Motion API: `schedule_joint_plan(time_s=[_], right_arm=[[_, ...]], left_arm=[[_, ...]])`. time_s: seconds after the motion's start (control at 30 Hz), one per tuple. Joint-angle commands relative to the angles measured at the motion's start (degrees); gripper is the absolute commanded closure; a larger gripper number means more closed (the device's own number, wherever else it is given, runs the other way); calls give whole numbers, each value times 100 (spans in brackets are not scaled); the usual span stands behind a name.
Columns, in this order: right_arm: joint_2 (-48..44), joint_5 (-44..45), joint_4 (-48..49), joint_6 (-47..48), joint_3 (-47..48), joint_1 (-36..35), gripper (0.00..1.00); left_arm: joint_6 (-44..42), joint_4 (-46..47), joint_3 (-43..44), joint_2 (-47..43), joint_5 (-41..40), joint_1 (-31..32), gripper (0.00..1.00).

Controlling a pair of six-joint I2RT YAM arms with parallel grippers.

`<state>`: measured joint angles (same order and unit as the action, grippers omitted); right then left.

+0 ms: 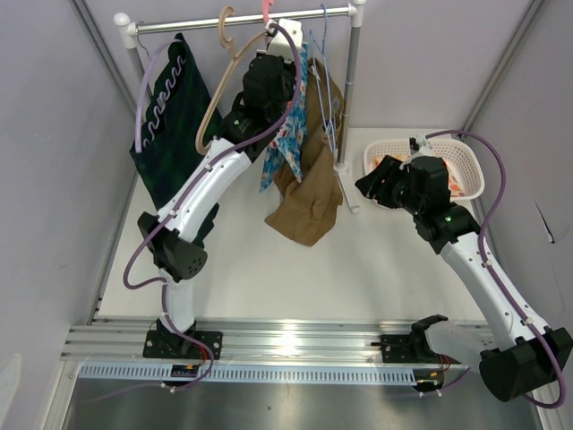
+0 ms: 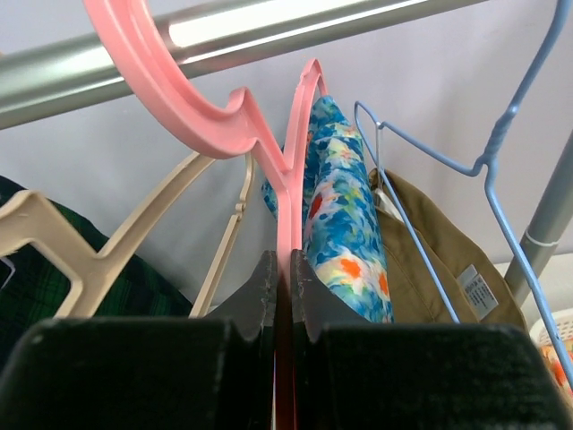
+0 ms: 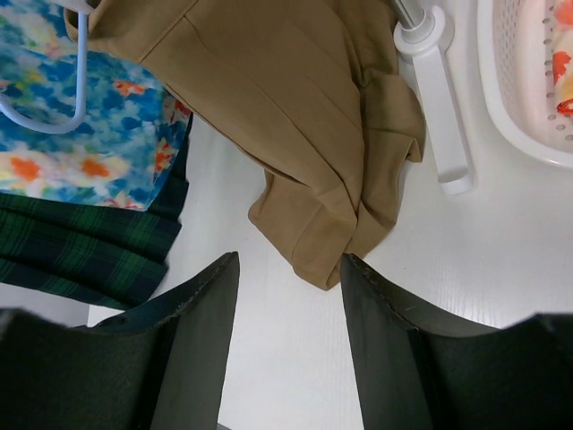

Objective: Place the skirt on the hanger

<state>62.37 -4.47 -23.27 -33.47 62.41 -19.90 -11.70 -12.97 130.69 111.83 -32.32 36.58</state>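
High at the rail (image 1: 242, 21), my left gripper (image 1: 276, 43) is shut on the neck of a pink hanger (image 2: 291, 170). The hanger's hook (image 1: 266, 11) curves at the rail (image 2: 269, 27). In the left wrist view the left gripper (image 2: 284, 260) pinches the pink plastic between both fingers. A blue floral skirt (image 1: 291, 125) hangs on that hanger (image 2: 345, 224). My right gripper (image 1: 376, 188) is open, well above the table, away from the rack. In its wrist view the right gripper (image 3: 288, 260) has bare table between its fingers.
A tan garment (image 1: 313, 193) hangs by a blue wire hanger (image 2: 501, 152), its end resting on the table (image 3: 340, 224). A green plaid skirt (image 1: 170, 107) and a beige hanger (image 1: 215, 107) hang at the left. A white basket (image 1: 466, 157) stands beside the rack post (image 1: 351, 81).
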Motion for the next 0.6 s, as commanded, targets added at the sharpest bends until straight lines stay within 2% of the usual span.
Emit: schedule_joint_plan(time_s=[0.0,0.27,0.57], right_arm=[[-6,-168,375,157,-1,21,45],[74,-362,577,113,-133,39,46],[65,-353,666,104,-247,30,45]], left_arm=[[-60,788,140,-21,76,-80,100],[107,471,325,155,401,-230,100],[142,322,-123,-91,797,-221,100]])
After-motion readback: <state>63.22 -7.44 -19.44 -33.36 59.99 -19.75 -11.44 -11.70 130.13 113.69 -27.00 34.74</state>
